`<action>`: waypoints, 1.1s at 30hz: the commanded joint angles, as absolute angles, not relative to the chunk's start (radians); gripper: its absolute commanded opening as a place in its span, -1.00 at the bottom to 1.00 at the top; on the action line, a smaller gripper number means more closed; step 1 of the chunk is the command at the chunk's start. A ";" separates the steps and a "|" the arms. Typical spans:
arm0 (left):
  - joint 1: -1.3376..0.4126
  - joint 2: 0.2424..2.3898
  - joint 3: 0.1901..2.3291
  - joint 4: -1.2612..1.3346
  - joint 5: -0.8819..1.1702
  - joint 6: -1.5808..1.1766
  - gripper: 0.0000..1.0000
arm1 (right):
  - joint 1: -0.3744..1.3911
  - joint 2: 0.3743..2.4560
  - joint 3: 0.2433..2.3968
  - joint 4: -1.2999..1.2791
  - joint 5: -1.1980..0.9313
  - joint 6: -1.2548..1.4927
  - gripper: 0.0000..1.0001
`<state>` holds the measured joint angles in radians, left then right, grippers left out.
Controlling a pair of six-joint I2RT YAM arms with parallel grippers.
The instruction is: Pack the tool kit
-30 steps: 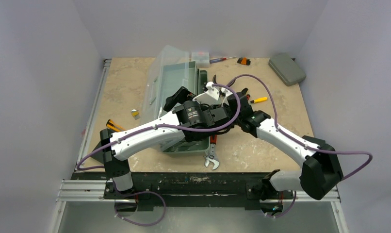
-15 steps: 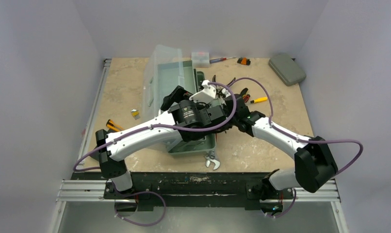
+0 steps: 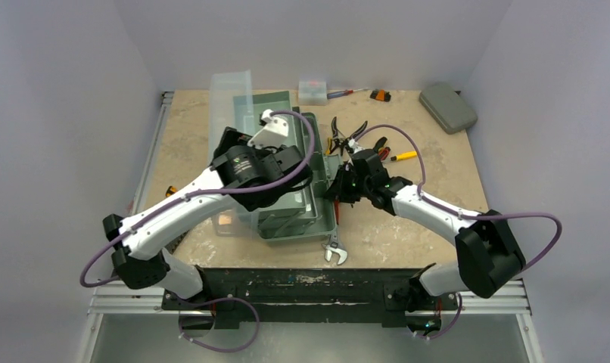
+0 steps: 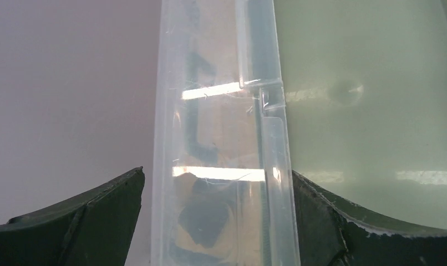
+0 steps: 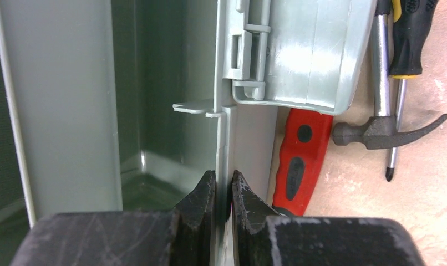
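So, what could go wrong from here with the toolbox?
The right end effector pinches only the thin wall of the toolbox; it may slip or bend it. The left end effector stands open around the translucent lid, so the lid may swing freely. Sliding the toolbox may push the red-handled tool beside it.

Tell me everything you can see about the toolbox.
The toolbox is grey-green plastic, open, mid-table, slightly askew. Its translucent lid stands upright along its left side; the left gripper straddles it, jaws open. The right gripper is shut on its right wall's rim. A red-handled tool lies just outside that wall.
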<state>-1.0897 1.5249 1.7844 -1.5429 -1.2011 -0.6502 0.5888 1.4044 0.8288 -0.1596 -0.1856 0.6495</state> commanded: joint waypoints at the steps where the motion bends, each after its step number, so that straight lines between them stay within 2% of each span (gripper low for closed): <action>1: -1.004 1.363 1.675 -1.599 -1.104 -0.611 0.86 | 0.601 1.436 0.759 -0.016 -0.233 0.704 -1.00; 6: -0.874 1.167 1.480 -1.354 -0.904 -0.532 0.86 | 0.601 1.427 0.746 0.040 -0.224 0.742 -1.00; 10: -0.777 1.069 1.403 -1.265 -0.788 -0.494 0.86 | 0.601 1.427 0.736 0.079 -0.222 0.771 -1.00; 17: -0.692 1.008 1.408 -1.254 -0.724 -0.467 0.88 | 0.608 1.435 0.651 0.265 -0.238 0.911 -1.00; 25: -0.623 0.991 1.466 -1.238 -0.617 -0.411 0.95 | 0.657 1.437 0.564 0.454 -0.164 1.057 -1.00; 33: -0.324 0.984 1.424 -1.165 -0.407 -0.370 0.98 | 0.693 1.450 0.578 0.501 -0.117 1.075 -1.00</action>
